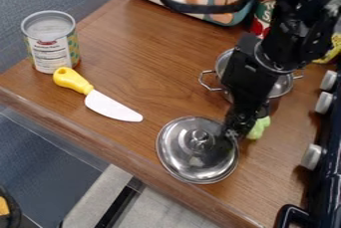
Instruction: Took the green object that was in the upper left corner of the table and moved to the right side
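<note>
Green object (pixel 259 128) sits beside black gripper (pixel 236 128), likely light, soft, best pinched mid-body; gripper's opening, any hold impossible to tell.

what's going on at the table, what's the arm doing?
The black gripper is low over the right edge of the metal lid, right by the green object; can't tell if it's holding it. The green object is on the right side, near the pot, as the task wants. Knife and can are at left.

black arm (pixel 293 35) at upper right, pincer (pixel 237 129) pointing down (slightly tilted)
</note>
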`<state>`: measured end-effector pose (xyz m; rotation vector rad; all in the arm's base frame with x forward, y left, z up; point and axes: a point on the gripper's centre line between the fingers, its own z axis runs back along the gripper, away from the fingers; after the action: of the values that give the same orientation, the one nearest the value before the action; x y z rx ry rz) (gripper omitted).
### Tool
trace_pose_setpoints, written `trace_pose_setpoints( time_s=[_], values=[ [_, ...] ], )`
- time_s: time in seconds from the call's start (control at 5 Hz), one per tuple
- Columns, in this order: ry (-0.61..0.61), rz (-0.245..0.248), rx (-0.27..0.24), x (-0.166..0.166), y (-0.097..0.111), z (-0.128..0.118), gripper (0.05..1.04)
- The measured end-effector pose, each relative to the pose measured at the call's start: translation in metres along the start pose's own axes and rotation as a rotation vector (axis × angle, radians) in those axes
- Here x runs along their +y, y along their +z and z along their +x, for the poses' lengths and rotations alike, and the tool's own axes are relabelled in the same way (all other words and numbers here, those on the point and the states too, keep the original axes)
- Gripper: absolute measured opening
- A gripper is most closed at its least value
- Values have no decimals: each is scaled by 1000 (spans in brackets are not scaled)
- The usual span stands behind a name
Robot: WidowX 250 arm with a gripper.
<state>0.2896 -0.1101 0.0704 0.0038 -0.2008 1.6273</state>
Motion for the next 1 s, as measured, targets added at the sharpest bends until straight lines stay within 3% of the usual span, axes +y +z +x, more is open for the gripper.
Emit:
trace_pose_setpoints(
  time_s=[0.2,0.6,0.8,1.0],
  values=[
    [26,-12,16,-8,-4,-3,601],
    [27,5,4,-11,-5,-4,996],
    [24,23,8,-8,-5,-5,1004],
    [-16,18,23,-11,20,1,1000]
  ],
)
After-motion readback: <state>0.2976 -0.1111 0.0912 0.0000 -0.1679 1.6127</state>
